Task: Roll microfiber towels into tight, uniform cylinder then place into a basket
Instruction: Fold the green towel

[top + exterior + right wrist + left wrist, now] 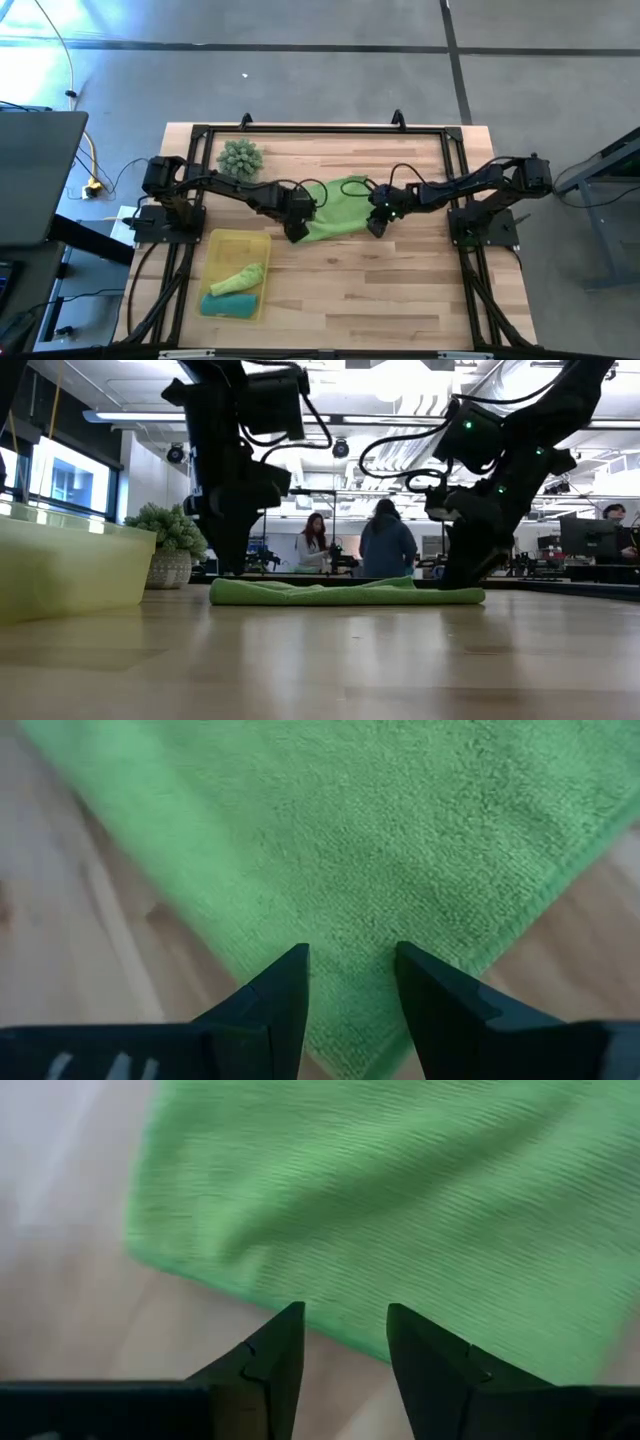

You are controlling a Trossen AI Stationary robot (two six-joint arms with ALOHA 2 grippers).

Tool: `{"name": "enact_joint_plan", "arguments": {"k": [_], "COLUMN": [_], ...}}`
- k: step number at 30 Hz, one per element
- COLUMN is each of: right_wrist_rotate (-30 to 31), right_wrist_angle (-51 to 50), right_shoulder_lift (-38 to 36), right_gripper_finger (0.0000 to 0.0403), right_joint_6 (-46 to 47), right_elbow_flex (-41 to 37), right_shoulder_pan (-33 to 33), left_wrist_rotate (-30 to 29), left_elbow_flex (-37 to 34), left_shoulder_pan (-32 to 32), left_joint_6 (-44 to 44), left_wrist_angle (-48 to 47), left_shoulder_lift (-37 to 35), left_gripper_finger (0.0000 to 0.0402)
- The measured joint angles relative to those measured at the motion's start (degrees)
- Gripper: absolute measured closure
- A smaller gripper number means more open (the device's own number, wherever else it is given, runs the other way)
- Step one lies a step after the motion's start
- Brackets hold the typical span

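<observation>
Basket (262,240) of translucent yellow plastic sits at the table's front left, holding two rolled towels: a lime green roll (238,279) lying above a teal roll (228,304), the two touching. Behind it, near the back edge of the wooden table (400,280), stands a spiky pale-green ball (240,157). At mid-table a third lime green towel (335,210) lies spread and low, rumpled along its far side. The left gripper (297,232) is down at the towel's left front corner, its fingers (283,1350) slightly parted over the cloth's edge and gripping nothing. The right gripper (377,226) stands at the towel's right front corner, fingers (285,995) likewise a little apart above the hem, with no fold between them. Seen from table height, both arms drop onto the ends of the flat green strip, with three people (385,540) in the room behind.
</observation>
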Motion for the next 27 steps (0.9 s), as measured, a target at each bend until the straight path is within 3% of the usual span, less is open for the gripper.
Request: {"name": "enact_joint_plan", "arguments": {"k": [10,21,23,27], "right_wrist_rotate": [13.3,39.4,39.3,26.6], "right_wrist_angle": [-2.0,-2.7,-2.8,-2.8], "right_shoulder_lift": [0.0,0.0,0.0,-1.3], "right_gripper_finger": [0.0258,0.0258,0.0258,0.0258], "right_joint_6": [-0.7,-19.4,-19.5,-17.0], "right_elbow_flex": [0.0,0.0,0.1,0.5], "right_shoulder_pan": [0.8,-5.7,-7.1,-7.9], "left_wrist_rotate": [-1.4,3.8,4.0,3.7], "left_elbow_flex": [0.0,0.0,0.0,0.0], "left_shoulder_pan": [-3.3,-6.1,-6.8,-7.5], "left_joint_6": [-3.5,-10.2,-10.2,-10.2], "left_wrist_angle": [2.8,15.4,18.7,22.2], "left_shoulder_lift": [0.0,0.0,0.0,0.0], "left_gripper_finger": [0.0270,0.0270,0.0270,0.0270]}}
